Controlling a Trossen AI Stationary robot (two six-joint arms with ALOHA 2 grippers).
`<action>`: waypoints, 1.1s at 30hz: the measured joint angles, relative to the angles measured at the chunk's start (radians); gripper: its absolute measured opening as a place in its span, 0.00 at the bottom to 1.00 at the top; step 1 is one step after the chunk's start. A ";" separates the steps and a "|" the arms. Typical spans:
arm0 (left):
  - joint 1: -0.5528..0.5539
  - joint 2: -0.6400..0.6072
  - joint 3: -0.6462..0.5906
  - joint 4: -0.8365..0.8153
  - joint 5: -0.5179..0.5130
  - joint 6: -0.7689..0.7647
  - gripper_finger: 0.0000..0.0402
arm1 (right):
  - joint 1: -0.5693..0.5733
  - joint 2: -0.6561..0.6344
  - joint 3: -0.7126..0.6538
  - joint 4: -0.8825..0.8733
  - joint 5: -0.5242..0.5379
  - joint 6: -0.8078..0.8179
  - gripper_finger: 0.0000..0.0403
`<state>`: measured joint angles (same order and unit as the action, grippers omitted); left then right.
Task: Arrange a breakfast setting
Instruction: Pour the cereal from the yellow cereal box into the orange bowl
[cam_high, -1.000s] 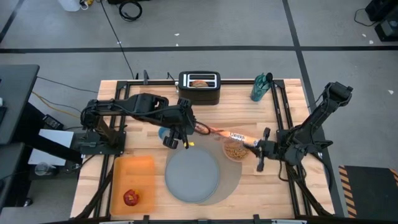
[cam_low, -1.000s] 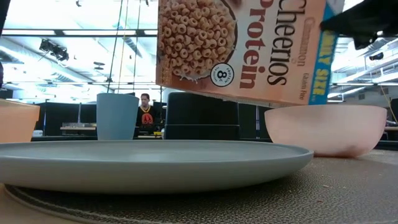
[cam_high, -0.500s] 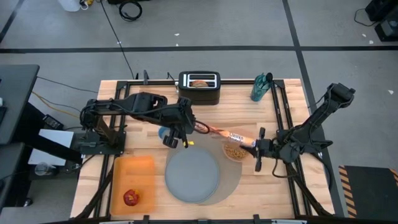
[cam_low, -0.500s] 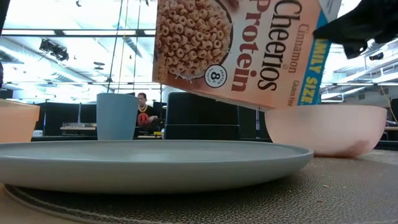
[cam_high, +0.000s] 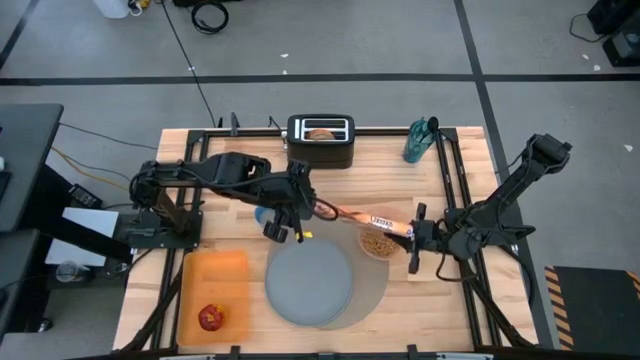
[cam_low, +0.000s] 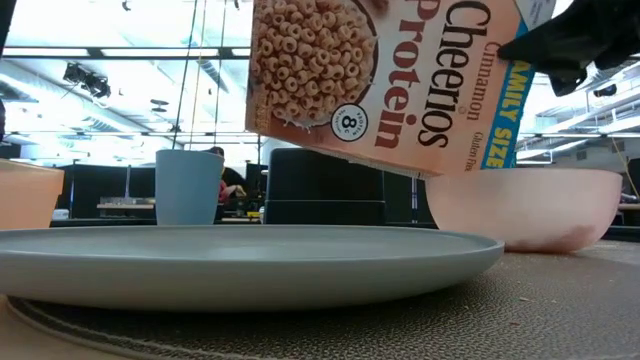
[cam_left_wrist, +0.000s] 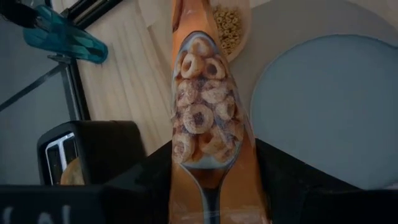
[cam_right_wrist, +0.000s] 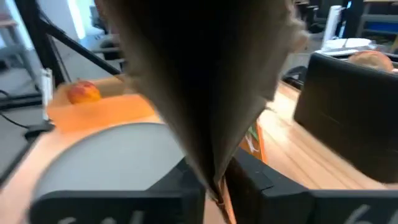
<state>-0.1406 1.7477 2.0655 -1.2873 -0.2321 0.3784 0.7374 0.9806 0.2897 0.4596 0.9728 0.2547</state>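
Low view: cereal box (cam_low: 390, 75) top cropped

The high view looks straight down on the whole wooden tabletop (cam_high: 230, 160). The low view sits at tabletop height, very near the round blue-grey plate (cam_low: 240, 262), facing the room. Each wrist view looks forward along its arm, close over the orange cardboard cereal box (cam_left_wrist: 208, 112). All four views share plate and box.
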 joint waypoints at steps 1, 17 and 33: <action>0.000 0.000 0.000 0.001 0.000 0.001 0.48 | -0.001 0.000 0.000 0.005 0.000 -0.002 0.18; -0.004 -0.001 0.000 -0.016 -0.009 -0.001 0.45 | 0.041 -0.003 0.000 0.184 0.111 -0.227 0.25; -0.007 -0.001 0.000 -0.056 -0.029 -0.005 0.45 | 0.049 -0.002 0.000 0.161 0.147 -0.191 0.08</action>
<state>-0.1474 1.7470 2.0651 -1.3432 -0.2615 0.3734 0.7861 0.9787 0.2893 0.6210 1.1196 0.0642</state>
